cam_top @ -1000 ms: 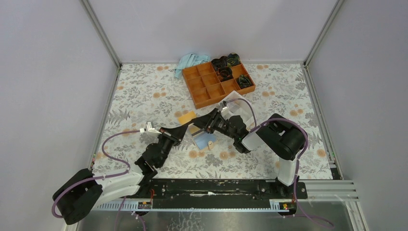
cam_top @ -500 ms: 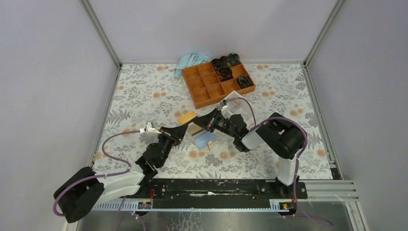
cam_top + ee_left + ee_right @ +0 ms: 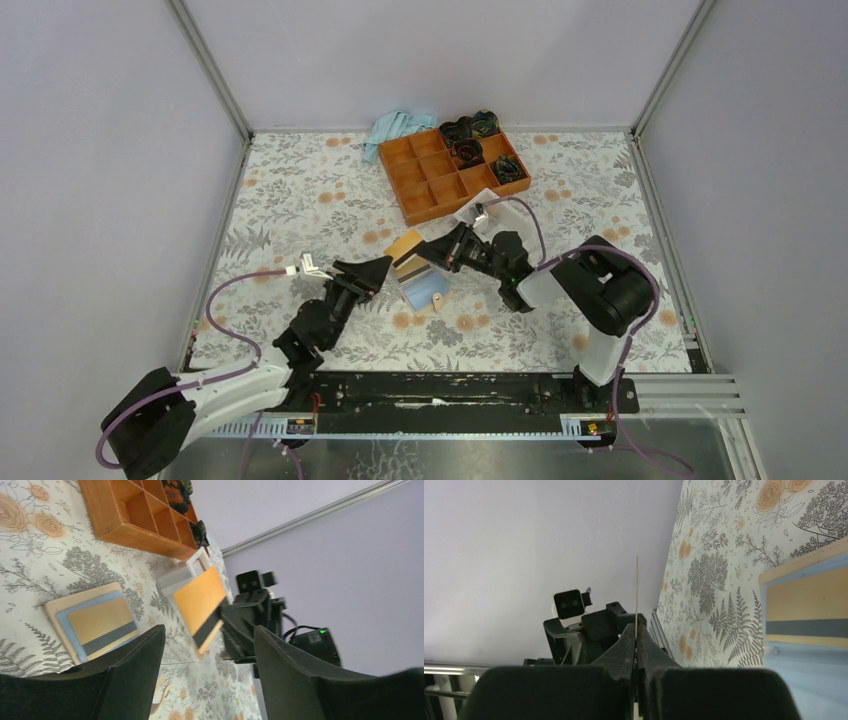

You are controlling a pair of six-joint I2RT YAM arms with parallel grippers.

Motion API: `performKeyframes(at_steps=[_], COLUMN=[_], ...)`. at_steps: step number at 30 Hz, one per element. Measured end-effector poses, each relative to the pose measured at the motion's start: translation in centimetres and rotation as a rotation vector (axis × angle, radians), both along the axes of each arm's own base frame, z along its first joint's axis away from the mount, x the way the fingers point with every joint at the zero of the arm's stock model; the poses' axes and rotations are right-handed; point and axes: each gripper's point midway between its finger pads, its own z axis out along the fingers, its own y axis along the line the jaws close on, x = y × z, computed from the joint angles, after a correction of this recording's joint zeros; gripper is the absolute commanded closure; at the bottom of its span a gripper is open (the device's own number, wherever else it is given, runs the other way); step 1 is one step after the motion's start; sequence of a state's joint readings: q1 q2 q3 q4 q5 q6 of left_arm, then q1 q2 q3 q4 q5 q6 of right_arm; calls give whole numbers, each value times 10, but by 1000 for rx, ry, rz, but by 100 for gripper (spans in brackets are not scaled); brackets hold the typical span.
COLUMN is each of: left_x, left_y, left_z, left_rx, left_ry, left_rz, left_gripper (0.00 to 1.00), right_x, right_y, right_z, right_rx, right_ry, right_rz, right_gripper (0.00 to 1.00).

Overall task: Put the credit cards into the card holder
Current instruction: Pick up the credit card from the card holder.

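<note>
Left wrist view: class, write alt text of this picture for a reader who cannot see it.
The shut right gripper holds an orange card with a dark stripe above the floral table. On the table a similar striped card lies on the light blue inside of the tan card holder. The left gripper, open, frames the bottom.

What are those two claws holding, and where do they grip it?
The right gripper pinches an orange card by the edge near its dark stripe; the left gripper is open and holds nothing.
</note>
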State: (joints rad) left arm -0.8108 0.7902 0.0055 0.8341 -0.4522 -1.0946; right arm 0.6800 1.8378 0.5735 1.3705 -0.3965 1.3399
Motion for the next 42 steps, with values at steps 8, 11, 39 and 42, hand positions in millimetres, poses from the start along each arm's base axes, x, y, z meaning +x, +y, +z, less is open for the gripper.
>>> performKeyframes(at_steps=[8,11,39,42], left_x=[-5,-8,-52,-53], left_y=[-8,-14,-65,-66], left_z=[-21,-30,-62,-57], left_rx=[120,161,162,119], left_ry=[19,26,33,20], left_rz=[-63,-109,-652,-687], left_gripper=[27,31,54,52], right_x=[-30,-44,-128,-129], right_y=[-22,-27,-64,-64], right_z=[27,27,-19,-19], right_rx=[-90,-141,-327,-326], right_ry=[-111,-135,-67,-69], right_rz=[122,179,543,544], right_gripper=[100,100,100,100])
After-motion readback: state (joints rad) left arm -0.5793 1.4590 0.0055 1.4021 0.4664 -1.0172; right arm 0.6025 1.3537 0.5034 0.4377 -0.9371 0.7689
